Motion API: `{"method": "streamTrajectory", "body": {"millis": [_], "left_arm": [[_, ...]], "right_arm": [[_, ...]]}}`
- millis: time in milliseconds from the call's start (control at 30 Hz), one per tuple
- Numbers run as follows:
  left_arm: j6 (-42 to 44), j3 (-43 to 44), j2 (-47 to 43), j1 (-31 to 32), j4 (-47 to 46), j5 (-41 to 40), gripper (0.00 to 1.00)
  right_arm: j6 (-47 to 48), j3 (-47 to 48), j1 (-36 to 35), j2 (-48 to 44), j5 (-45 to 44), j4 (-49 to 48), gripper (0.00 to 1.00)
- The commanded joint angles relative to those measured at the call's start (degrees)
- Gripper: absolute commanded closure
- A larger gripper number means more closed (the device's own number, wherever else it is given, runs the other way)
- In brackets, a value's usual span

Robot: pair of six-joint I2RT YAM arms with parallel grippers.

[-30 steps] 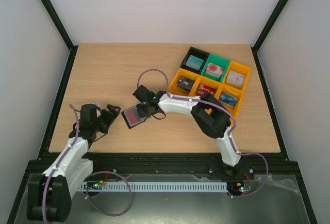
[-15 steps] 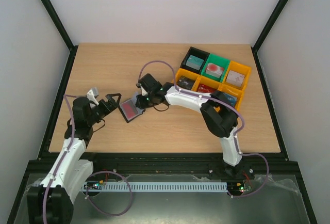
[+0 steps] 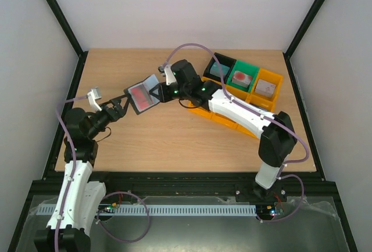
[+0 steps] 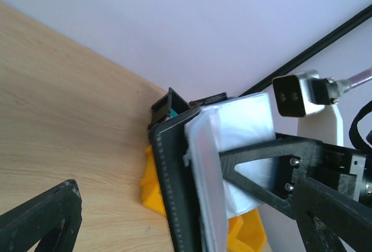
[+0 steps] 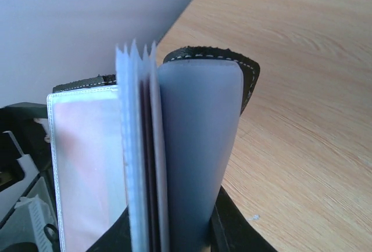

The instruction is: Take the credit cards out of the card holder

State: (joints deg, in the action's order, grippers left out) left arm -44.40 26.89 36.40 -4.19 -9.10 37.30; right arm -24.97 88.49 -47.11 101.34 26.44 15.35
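Two arms meet over the left middle of the table (image 3: 174, 141). From its base at the near right corner, the right arm stretches in a long diagonal, passing above the front row of the yellow bins (image 3: 270, 86). The right gripper (image 3: 157, 93) pinches the card holder (image 3: 132, 105) by one edge and holds it in the air, well clear of the wood. The holder hangs open and tilted, and a red card (image 3: 139, 94) shows through its inner face. In the right wrist view its clear sleeves (image 5: 136, 147) fan apart beside a blue-grey inner flap (image 5: 200, 147), so the cards sit inside the holder.

The left arm rises from the near left corner, bends at the elbow and reaches up and to the right. The left gripper (image 3: 121, 107) is level with the holder's upper left corner, its fingers (image 4: 40, 217) spread wide. The holder's black stitched edge (image 4: 174, 194) stands between them in the left wrist view. Whether either finger touches it, I cannot tell.
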Motion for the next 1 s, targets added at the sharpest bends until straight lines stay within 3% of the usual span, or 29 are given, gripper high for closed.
{"method": "streamTrajectory", "body": {"millis": [0,233,300,433,600,667,800,900,967], "left_arm": [[-4.58,0.06,-1.46,-0.36,-4.69,4.28,0.01],[-5.32,0.1,-1.56,1.1,-6.02,6.34,0.01],[-4.9,0.18,-1.16,2.04,-6.87,6.71,0.08],[-5.01,0.21,-1.01,2.74,-8.08,7.34,0.43],[-3.76,0.39,-0.94,3.31,-9.11,8.71,0.92],[-3.25,0.42,-1.38,3.31,-8.13,8.7,0.98],[0.75,0.85,-2.18,3.31,-3.65,7.36,0.98],[4.89,1.64,-2.48,3.38,-0.36,5.97,0.98],[6.09,1.6,-2.72,3.39,-0.13,5.78,0.98]], "right_arm": [[1.19,1.87,-0.21,-4.2,2.31,-4.18,0.86],[-3.37,-3.48,-0.63,-7.5,10.12,-13.89,0.87],[-3.06,-3.42,-1.05,-7.44,11.18,-14.04,0.87],[-1.75,-3.45,-2.51,-7.46,13.31,-14.7,0.87],[-0.38,-3.28,-3.2,-7.22,11.41,-13.25,0.86],[0.97,-3.15,-3.12,-7.81,8.99,-11.76,0.79],[4.68,-1.62,-1.25,-9.21,0.38,-4.23,0.52],[7.67,0.67,1.6,-10.23,-5.13,3.31,0.37],[10.42,1.85,2.19,-10.96,-9.81,6.93,0.33]]}}
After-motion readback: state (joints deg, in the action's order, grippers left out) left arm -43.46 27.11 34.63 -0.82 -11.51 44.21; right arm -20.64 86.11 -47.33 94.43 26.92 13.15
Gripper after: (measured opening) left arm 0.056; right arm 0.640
